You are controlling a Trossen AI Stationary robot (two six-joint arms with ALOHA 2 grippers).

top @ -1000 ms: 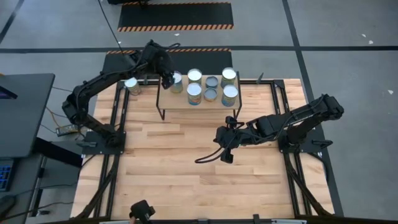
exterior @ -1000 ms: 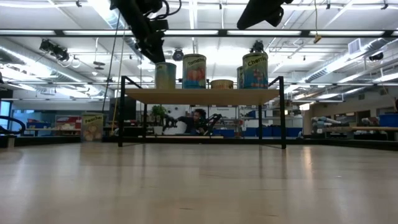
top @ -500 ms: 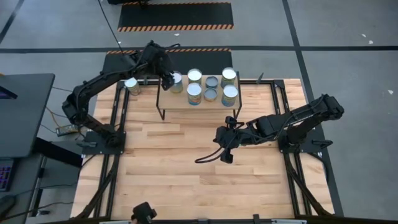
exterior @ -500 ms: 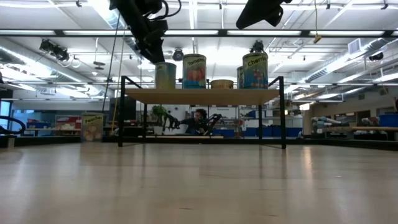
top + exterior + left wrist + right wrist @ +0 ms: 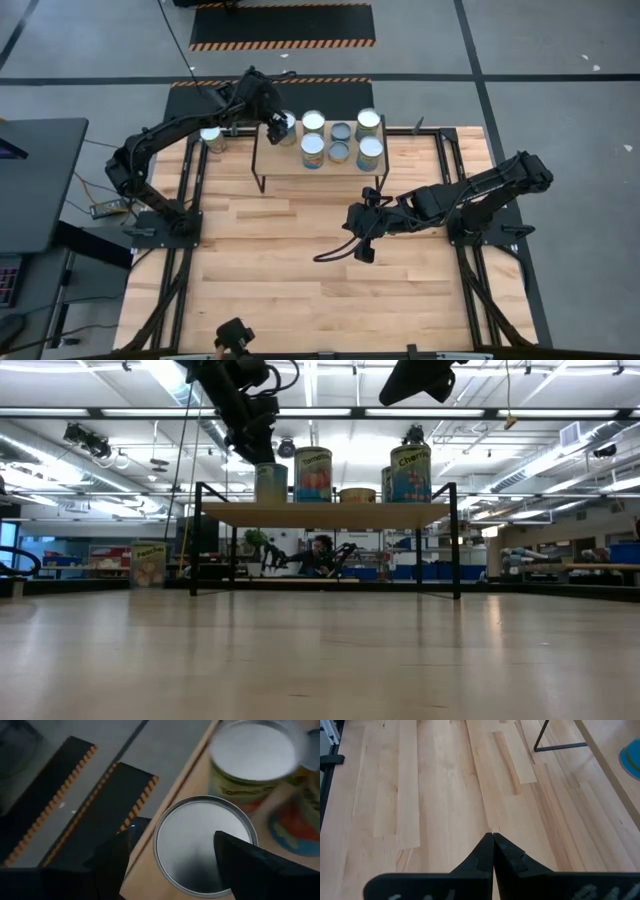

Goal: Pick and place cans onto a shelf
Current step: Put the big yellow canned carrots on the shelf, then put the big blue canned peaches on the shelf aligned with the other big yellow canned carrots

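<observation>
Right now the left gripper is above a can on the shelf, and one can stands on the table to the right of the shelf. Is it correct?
Not quite. The lone can stands left of the shelf, as the high view shows. The left gripper is indeed above a can on the shelf.

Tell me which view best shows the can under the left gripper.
Left wrist view: the can's silver top fills the frame between the open left gripper fingers. High view shows it partly covered by the gripper at the shelf's left end. Low view shows its side. Right wrist view misses it.
</observation>
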